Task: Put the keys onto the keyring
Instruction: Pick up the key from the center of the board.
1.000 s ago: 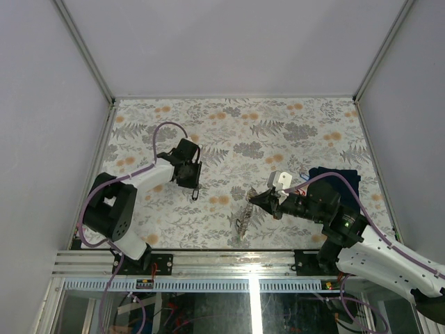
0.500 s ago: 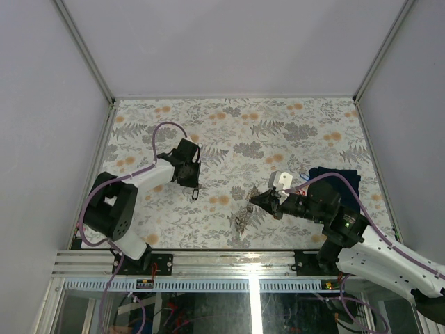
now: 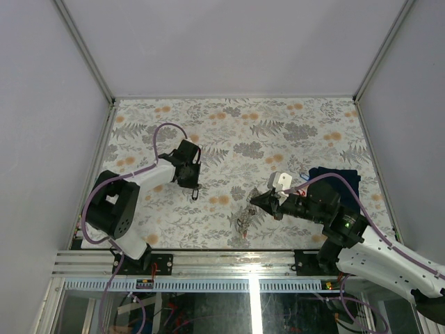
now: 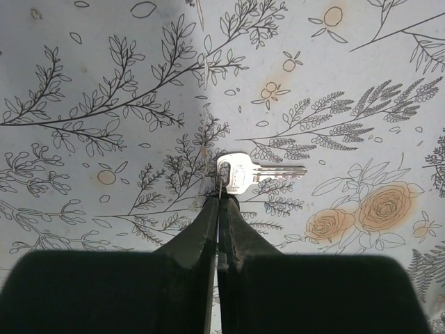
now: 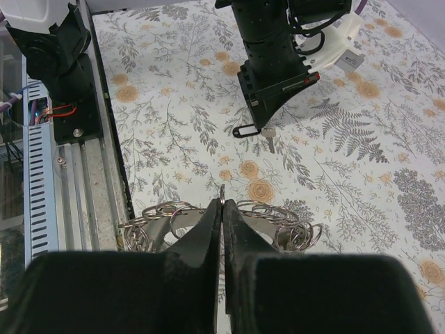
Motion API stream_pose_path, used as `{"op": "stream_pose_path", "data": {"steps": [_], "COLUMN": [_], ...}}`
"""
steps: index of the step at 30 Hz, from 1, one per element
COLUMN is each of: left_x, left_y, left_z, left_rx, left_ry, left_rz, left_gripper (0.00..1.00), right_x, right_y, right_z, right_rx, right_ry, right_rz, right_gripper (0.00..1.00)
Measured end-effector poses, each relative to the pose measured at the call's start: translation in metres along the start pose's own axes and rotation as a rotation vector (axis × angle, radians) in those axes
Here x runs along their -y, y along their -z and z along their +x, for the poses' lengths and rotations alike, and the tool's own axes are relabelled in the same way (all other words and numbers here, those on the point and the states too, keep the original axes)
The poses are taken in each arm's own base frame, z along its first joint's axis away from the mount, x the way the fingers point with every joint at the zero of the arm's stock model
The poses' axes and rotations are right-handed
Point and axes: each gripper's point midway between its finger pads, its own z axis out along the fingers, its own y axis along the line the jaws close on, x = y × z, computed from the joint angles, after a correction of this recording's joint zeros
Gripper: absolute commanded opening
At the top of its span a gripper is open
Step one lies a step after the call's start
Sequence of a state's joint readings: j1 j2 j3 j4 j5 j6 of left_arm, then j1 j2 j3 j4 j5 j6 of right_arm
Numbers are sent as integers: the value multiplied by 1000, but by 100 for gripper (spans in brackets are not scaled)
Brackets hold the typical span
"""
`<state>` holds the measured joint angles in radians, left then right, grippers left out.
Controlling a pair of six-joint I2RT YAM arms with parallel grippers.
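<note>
My left claw [image 4: 221, 202] pinches the key [image 4: 240, 172] by its head edge, just beyond the tips. My right claw [image 5: 221, 205] pinches the keyring [image 5: 271, 223], which spreads to either side. Risk: the hold is thin, so the key may pivot loose.

A shiny, smooth silver metal key [image 4: 240, 173] lies on a matt, flower-printed table cover [image 4: 361, 83]. The keyring [image 5: 274, 212] is glossy grey metal wire, looped.

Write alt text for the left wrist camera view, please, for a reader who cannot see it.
The left gripper, its dark fingers closed together, pinches a silver key at its head end; the blade points right. Beneath lies a pale cloth printed with grey ferns and orange flowers.
</note>
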<state>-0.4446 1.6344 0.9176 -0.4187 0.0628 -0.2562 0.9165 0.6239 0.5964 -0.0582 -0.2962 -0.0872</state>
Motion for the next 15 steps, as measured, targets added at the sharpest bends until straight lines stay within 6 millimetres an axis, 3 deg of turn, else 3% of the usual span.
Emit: {"op": "stream_pose_path", "data": {"steps": [8, 11, 15], "left_x": [0, 3, 14], "left_y": [5, 20, 56], "left_z": [-3, -10, -33], "left_rx": [25, 88, 239], "left_ry": [-8, -18, -47], "left_rz": [1, 22, 79], "left_gripper": [0, 0, 0], "right_x": [-3, -4, -4], "right_y": [-4, -7, -11], "right_z": [6, 16, 25], "right_rx": [-22, -61, -128], "right_ry": [-17, -47, -96], "right_rz": [-22, -24, -25], "right_gripper": [0, 0, 0]}}
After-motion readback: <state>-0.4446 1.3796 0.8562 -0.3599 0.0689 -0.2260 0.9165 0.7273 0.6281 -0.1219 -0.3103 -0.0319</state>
